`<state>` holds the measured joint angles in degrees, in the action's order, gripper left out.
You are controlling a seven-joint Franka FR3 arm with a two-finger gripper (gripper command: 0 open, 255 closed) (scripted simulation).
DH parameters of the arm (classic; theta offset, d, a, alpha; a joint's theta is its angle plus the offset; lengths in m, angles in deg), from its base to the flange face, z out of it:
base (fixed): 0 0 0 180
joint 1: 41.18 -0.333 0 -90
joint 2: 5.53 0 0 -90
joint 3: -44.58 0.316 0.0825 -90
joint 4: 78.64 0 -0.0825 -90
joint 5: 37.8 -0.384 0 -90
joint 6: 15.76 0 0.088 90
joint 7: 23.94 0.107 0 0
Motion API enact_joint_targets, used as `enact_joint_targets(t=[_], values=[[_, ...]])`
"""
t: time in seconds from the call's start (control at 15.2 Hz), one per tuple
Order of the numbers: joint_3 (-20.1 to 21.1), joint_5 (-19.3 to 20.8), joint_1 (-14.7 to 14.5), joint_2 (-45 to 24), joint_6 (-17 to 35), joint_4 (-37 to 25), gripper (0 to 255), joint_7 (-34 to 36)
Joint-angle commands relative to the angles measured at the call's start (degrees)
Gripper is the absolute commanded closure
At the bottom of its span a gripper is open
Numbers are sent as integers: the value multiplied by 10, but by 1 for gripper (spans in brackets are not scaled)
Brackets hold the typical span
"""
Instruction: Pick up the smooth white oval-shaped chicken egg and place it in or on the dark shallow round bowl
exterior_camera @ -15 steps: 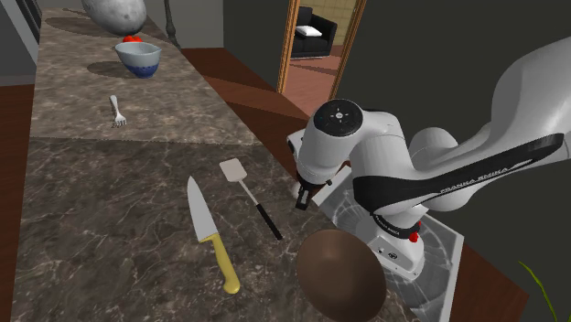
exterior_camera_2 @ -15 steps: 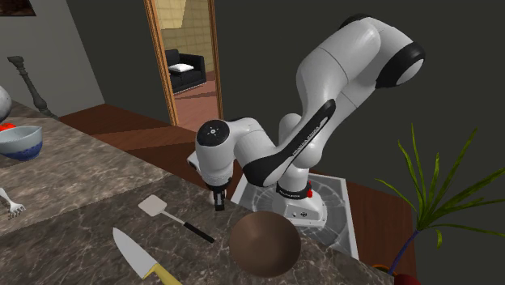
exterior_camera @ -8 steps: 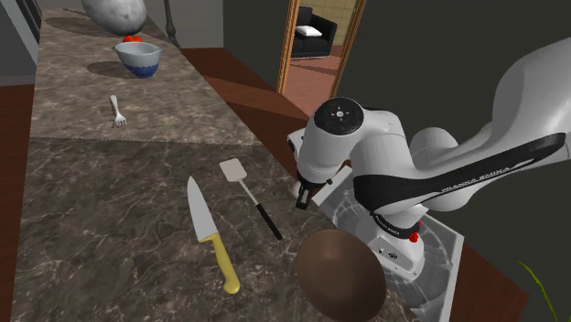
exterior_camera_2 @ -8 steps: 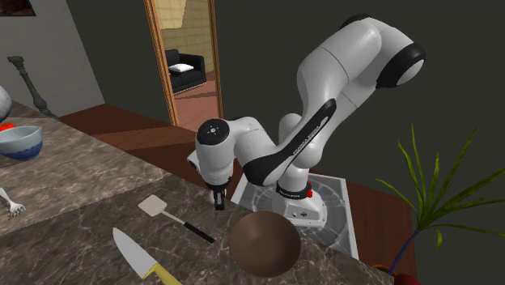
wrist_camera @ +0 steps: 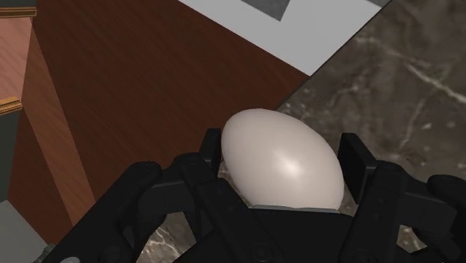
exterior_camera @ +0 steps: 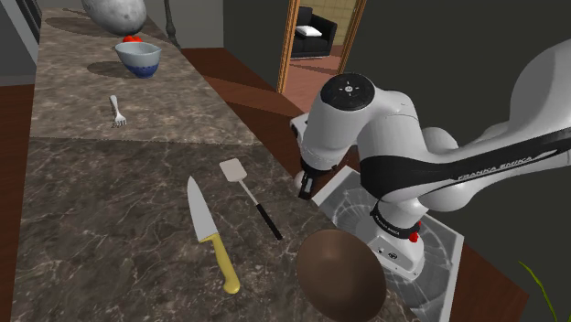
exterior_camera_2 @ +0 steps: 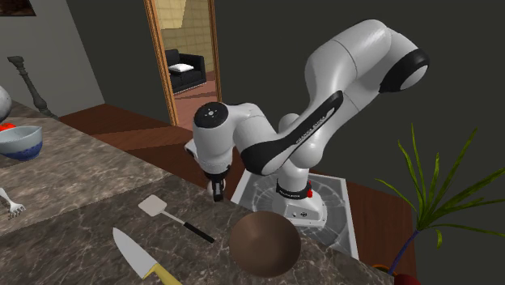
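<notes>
1. Since a second ago the arm [exterior_camera: 439, 174] has lifted, so the tool [exterior_camera: 307, 188] hangs higher over the edge of the worktop [exterior_camera: 110, 229]. Everything lying on the worktop has kept its place.
2. Count: one egg [wrist_camera: 282, 158], one dark bowl [exterior_camera: 340, 272], one knife [exterior_camera: 209, 233], one spatula [exterior_camera: 247, 190], one fork [exterior_camera: 116, 111] and one blue bowl [exterior_camera: 138, 57].
3. In the wrist view the tool [wrist_camera: 284, 161] pinches the egg, with one of its black fingers [wrist_camera: 357, 158] against each side.
4. The egg is pale and smooth. Its long axis runs across from one finger to the other, a little slanted. I cannot tell which end is the narrower.
5. Beneath the egg lie brown floorboards, a corner of the marbled worktop and the white stand [exterior_camera: 430, 261].
6. In the second exterior view the tool [exterior_camera_2: 217, 193] hangs between the spatula [exterior_camera_2: 154, 207] and the stand, above the dark bowl [exterior_camera_2: 264, 243] and apart from it.
7. The knife lies beside the spatula. The fork and the blue bowl lie well apart from both, toward the shoulder view's upper left.
</notes>
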<state>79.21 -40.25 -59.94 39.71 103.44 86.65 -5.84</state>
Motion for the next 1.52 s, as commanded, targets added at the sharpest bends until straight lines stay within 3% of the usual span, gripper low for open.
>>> enact_joint_targets(t=[0.0,0.92,1.45], values=[[-8,2,-2,12,-21,-9,255,-7],[-49,19,-1,58,-134,-83,255,-44],[44,-70,-78,76,-212,-121,255,61]])
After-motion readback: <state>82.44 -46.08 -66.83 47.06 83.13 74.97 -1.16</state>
